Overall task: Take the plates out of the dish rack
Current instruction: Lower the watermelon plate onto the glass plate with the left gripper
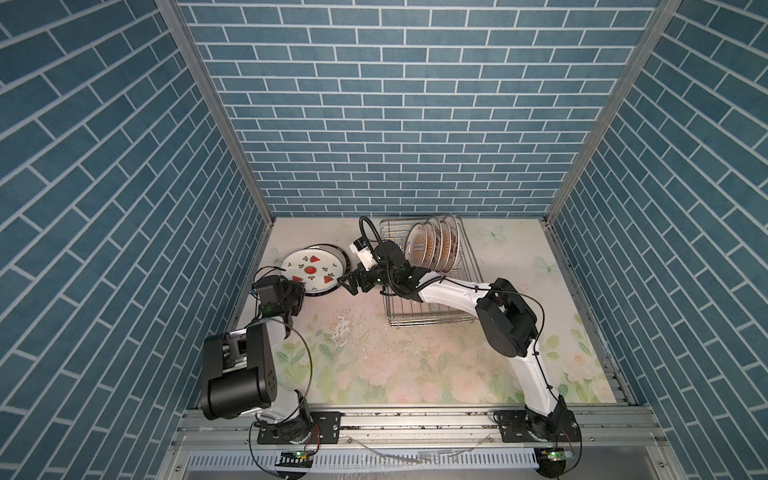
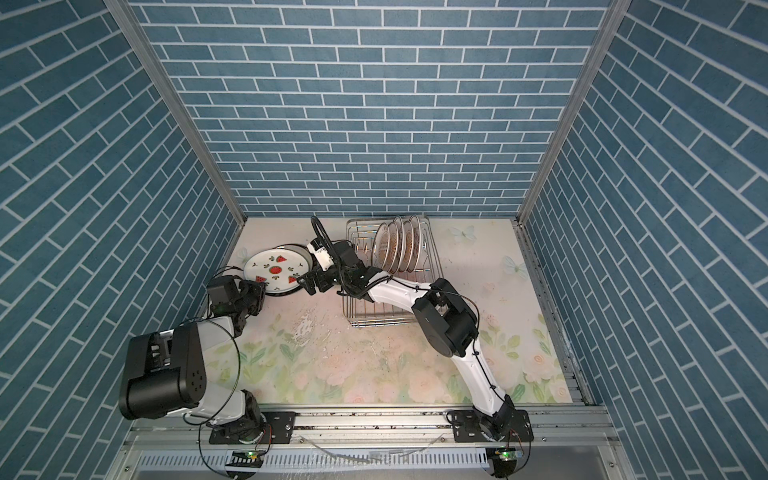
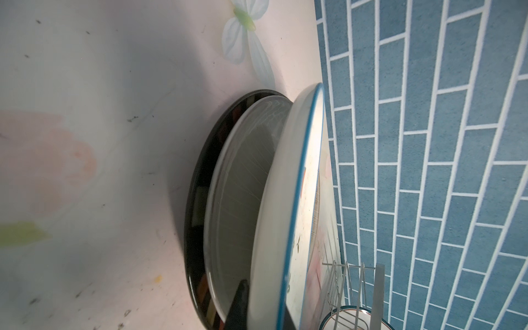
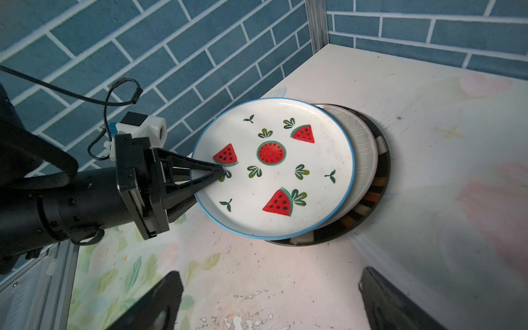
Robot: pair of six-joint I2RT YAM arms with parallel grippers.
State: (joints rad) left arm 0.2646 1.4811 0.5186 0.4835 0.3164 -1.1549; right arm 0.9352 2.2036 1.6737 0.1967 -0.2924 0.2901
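A white watermelon-slice plate (image 1: 312, 269) (image 2: 274, 270) (image 4: 274, 171) (image 3: 300, 205) with a blue rim lies tilted over a white ribbed plate (image 4: 363, 160) (image 3: 243, 185) and a larger dark-rimmed plate (image 4: 380, 200) (image 3: 197, 200) at the back left. My left gripper (image 4: 220, 171) (image 1: 300, 286) (image 3: 265, 314) is shut on its rim, holding that edge up. My right gripper (image 1: 351, 284) (image 2: 308, 284) (image 4: 271, 308) hangs open and empty just right of this stack. Several orange-sunburst plates (image 1: 434, 245) (image 2: 399, 245) stand upright in the silver wire dish rack (image 1: 432, 316) (image 2: 374, 322) (image 3: 345, 283).
The stack lies close to the blue brick left wall (image 4: 143, 71) and the back corner post (image 4: 315, 25). My right forearm (image 1: 449, 291) crosses above the rack's front half. The floral tabletop (image 1: 395, 357) has chipped paint near its middle (image 4: 240, 320).
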